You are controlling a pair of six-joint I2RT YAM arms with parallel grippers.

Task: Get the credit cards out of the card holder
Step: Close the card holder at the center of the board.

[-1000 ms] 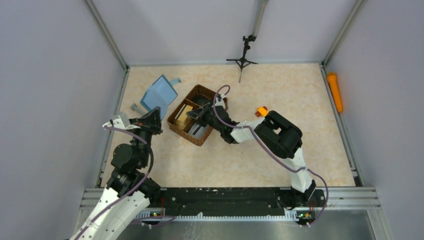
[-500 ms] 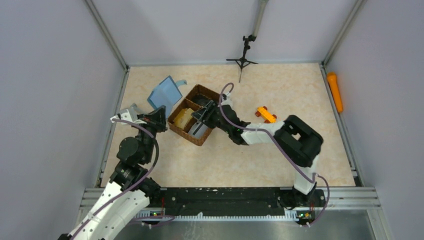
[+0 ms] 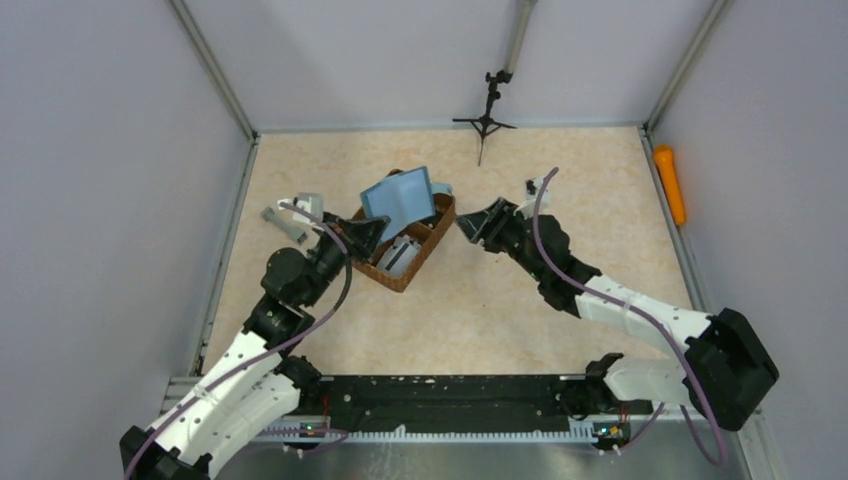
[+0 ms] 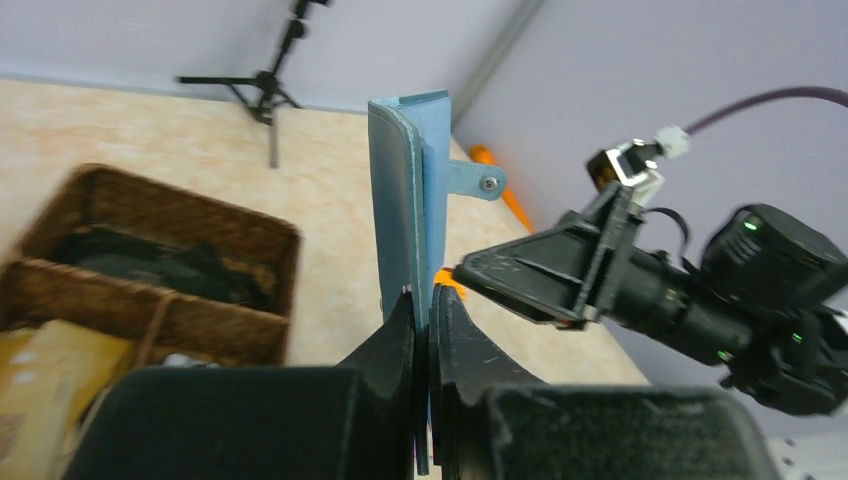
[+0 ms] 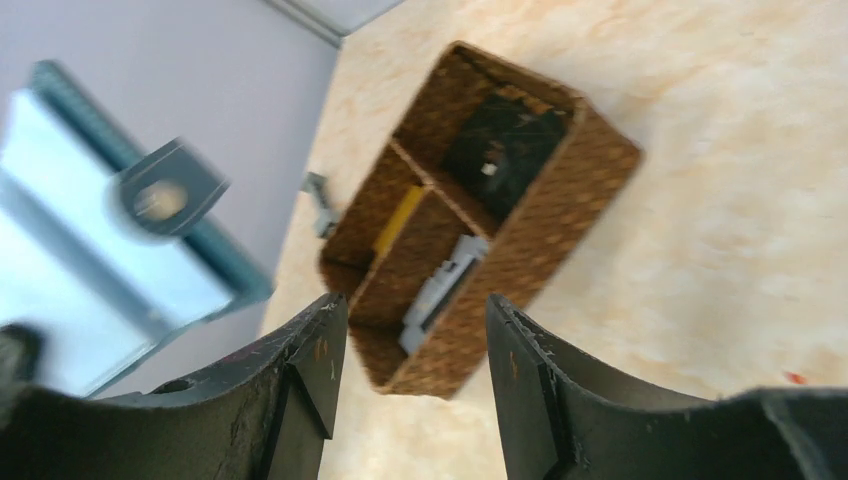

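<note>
The card holder (image 3: 400, 197) is a teal-blue wallet held upright over the brown woven basket (image 3: 432, 238). My left gripper (image 3: 372, 231) is shut on its lower edge. In the left wrist view the card holder (image 4: 405, 190) stands edge-on between the closed fingers of that gripper (image 4: 425, 300), with its snap tab (image 4: 474, 183) pointing right. My right gripper (image 3: 468, 226) hangs open just right of the basket, with nothing between its fingers (image 5: 415, 320). No credit cards show in the holder. A yellow flat piece (image 5: 400, 215) and a pale grey one (image 5: 441, 288) lie in the basket (image 5: 560, 190).
A small black tripod (image 3: 486, 112) stands at the back wall. An orange cylinder (image 3: 668, 185) lies along the right wall. A small grey object (image 3: 272, 215) sits near the left wall. The basket's far compartment holds something dark (image 5: 500, 140).
My left arm has swung the card holder to the right, from beside the basket to over it. My right gripper has pulled out of the basket, moved right and opened.
</note>
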